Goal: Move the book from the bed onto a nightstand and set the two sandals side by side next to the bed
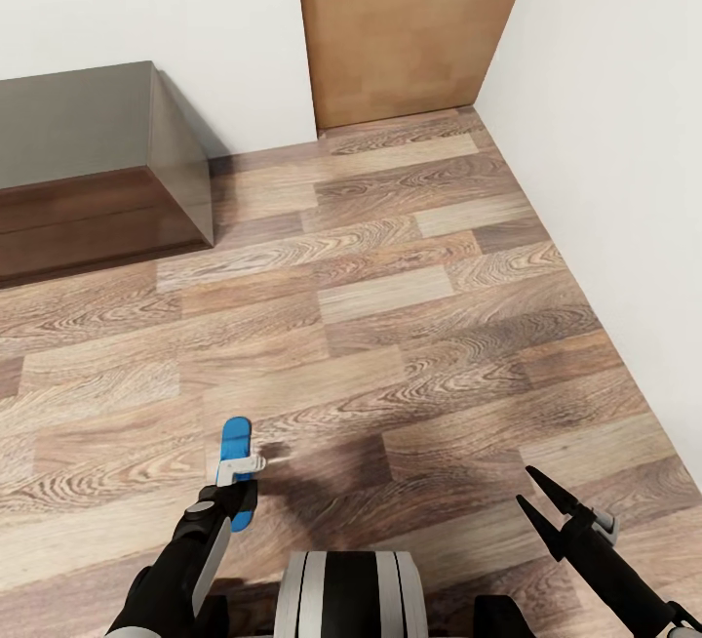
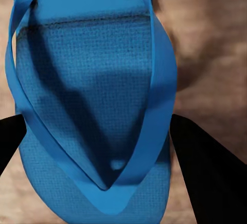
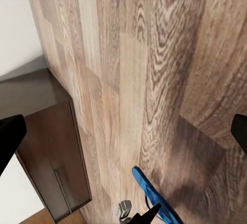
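While left hand (image 1: 237,494) clamps slim blue sandal (image 1: 235,453) | right hand (image 1: 539,499) spread, empty | wood-grain plank floor (image 1: 390,306)

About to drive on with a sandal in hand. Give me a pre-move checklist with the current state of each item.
1. Left gripper closed on the sandal: ok; jaws sit on both sides of it.
2. Sandal off the floor: ok, it casts a separate shadow.
3. Right gripper free: ok, jaws open and empty.
4. Path ahead: ok; the dark cabinet stands off to the left.
5. Door shut: ok.
6. Second sandal located: not ok.
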